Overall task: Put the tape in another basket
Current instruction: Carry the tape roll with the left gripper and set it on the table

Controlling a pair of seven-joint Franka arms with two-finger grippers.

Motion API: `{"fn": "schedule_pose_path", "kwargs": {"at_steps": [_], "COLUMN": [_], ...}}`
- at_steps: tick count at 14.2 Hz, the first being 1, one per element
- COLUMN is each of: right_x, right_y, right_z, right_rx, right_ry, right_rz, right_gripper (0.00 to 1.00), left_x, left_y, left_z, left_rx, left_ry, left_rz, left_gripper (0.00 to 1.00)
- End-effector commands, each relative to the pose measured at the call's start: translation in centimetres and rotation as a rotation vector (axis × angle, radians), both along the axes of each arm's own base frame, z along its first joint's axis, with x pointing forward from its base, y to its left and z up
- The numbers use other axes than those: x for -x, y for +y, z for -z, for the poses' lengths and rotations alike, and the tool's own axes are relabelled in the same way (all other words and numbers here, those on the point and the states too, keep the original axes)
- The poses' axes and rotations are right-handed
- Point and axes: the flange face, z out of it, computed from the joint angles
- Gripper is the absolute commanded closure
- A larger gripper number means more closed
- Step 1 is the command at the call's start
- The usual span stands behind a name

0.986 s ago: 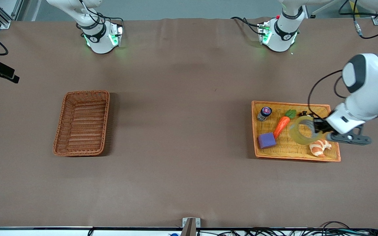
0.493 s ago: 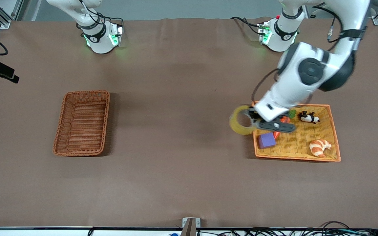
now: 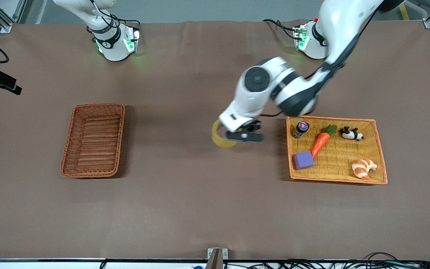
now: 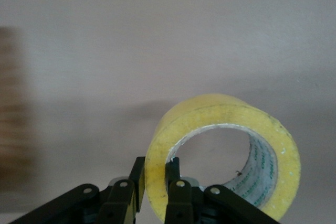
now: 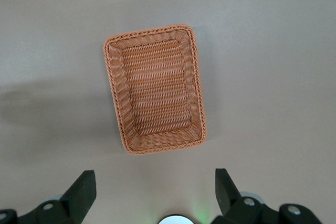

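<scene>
Tape (image 3: 222,137) out of orange-yellow basket (image 3: 381,149), carried in air. Left pincer (image 3: 242,135) clamped on roll's wall, over bare tabletop (image 3: 185,186) between baskets. Reddish-brown basket (image 3: 69,149) empty, well apart. Left: carry, release. Right pincer (image 5: 152,195) waits, spread wide, holding nothing, above that basket.

Yellowish tape (image 3: 221,137) roll, roughly flat, airborne over bare tabletop (image 3: 185,186); empty reddish-brown wicker basket (image 3: 93,140) at its 9 o'clock.
</scene>
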Motion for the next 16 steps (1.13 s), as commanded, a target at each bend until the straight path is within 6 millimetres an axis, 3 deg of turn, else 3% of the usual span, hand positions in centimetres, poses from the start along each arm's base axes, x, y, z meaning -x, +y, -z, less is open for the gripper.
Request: {"fn": "schedule_pose_path", "kwargs": {"at_steps": [1,3,5,6,7,8,9,10,14,16], "right_x": [0.3,0.3,0.3,0.3,0.3,0.3,0.3,0.3,0.2,-0.2], "right_y": [-0.2,-0.2,-0.2,-0.2,-0.2,-0.2,-0.2,-0.2,0.4,2.4], "right_z": [-0.1,-0.1,-0.1,-0.1,-0.1,-0.1,0.0,0.0,-0.1,0.1], "right_rx": [-0.005,-0.006,-0.006,-0.006,-0.005,-0.005,-0.006,-0.006,-0.008,-0.010], "right_ry": [0.000,0.001,0.001,0.001,0.000,0.000,0.001,0.001,-0.004,-0.010], "right_rz": [-0.006,-0.006,-0.006,-0.006,-0.006,-0.006,-0.006,-0.006,-0.017,-0.049], "right_gripper": [0.00,0.00,0.00,0.00,0.00,0.00,0.00,0.00,0.00,0.00], "left_x": [-0.2,0.2,0.8,1.0,1.0,1.0,0.5,0.4,-0.9,-1.5], "left_y": [-5.5,-8.5,-8.9,-9.0,-9.0,-8.9,-8.7,-8.6,-5.8,-3.7], "left_z": [4.8,6.7,8.3,8.5,8.3,7.6,6.9,6.2,0.2,-3.0], "left_rx": [0.006,0.040,0.005,0.002,0.003,0.006,0.009,0.014,-0.081,-0.147], "left_ry": [-0.024,-0.026,-0.036,-0.035,-0.034,-0.032,-0.040,-0.049,-0.099,-0.117], "left_rz": [0.008,0.022,0.037,0.039,0.028,0.014,-0.001,-0.005,-0.028,-0.027], "left_gripper": [0.99,0.99,0.94,0.78,0.48,0.25,0.09,0.00,0.00,0.00]}}
